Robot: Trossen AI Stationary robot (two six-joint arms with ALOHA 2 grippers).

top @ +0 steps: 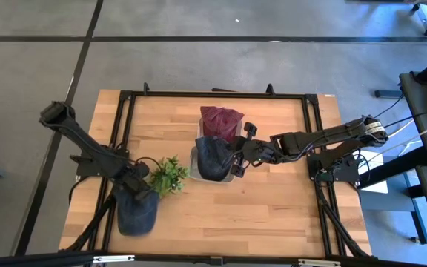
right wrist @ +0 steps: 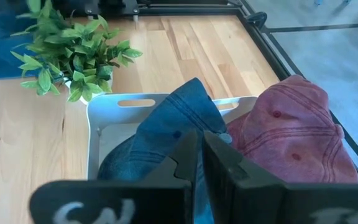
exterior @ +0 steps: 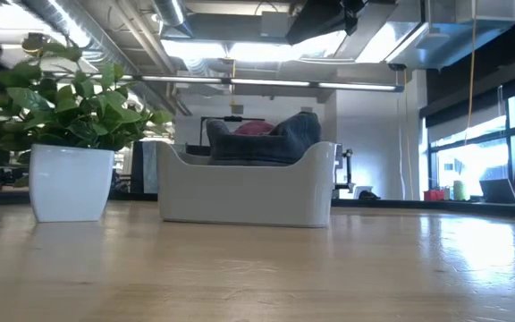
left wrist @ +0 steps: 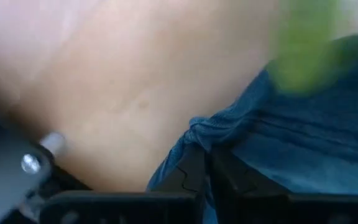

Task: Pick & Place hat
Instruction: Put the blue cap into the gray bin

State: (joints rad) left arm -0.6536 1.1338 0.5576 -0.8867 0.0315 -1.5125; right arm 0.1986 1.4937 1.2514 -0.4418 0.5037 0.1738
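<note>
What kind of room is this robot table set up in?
Probably a lab or open office workshop. The exposed ceiling ducts and large windows show in the low view, and a bare concrete floor surrounds the wooden table in the high view.

A plant [top: 167,175] stands just left of a bin [top: 196,169] holding 2 hats [top: 215,154].
</note>
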